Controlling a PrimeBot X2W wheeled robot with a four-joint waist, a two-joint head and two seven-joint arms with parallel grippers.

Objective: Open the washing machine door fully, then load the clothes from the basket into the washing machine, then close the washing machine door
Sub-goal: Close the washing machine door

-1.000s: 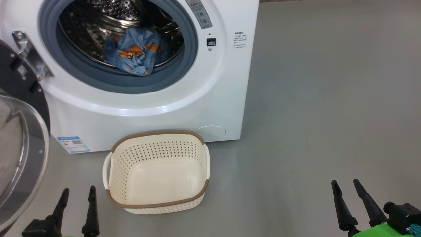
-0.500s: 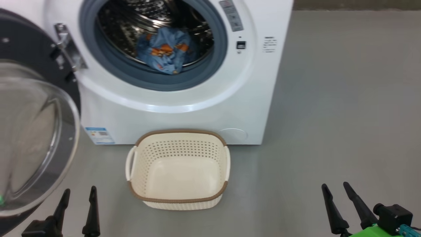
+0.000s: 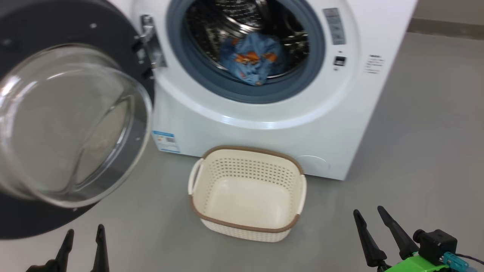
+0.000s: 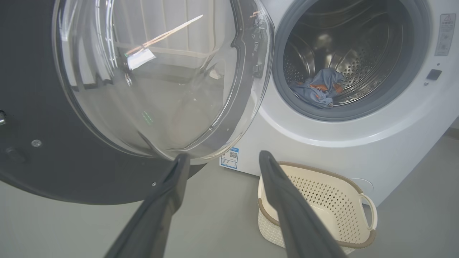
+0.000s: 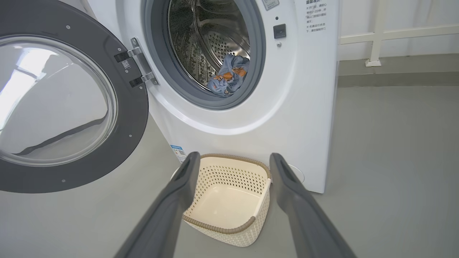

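The white washing machine (image 3: 264, 121) stands with its door (image 3: 68, 124) swung wide open to the left, glass bowl facing me. Light blue clothes (image 3: 253, 60) with orange-brown prints lie in the steel drum. The cream basket (image 3: 242, 226) sits on the floor in front of the machine with nothing inside it. My left gripper (image 3: 84, 230) is open at the lower left, just below the door's black rim. The right gripper (image 3: 368, 210) is open at the lower right, to the right of the basket. The left wrist view has the left gripper (image 4: 224, 156) between door (image 4: 150, 82) and basket (image 4: 322, 193). In the right wrist view the right gripper (image 5: 235, 156) frames the basket (image 5: 222, 225).
Grey floor (image 3: 423, 132) spreads open to the right of the machine. A white post (image 5: 373, 62) stands at the wall behind it. The open door juts out over the floor on the left. A blue label sticker (image 3: 166, 140) is low on the machine's front.
The whole head picture has slid to the right, so the camera has turned left and brought more of the door into view. Both grippers stay open, low in the picture.
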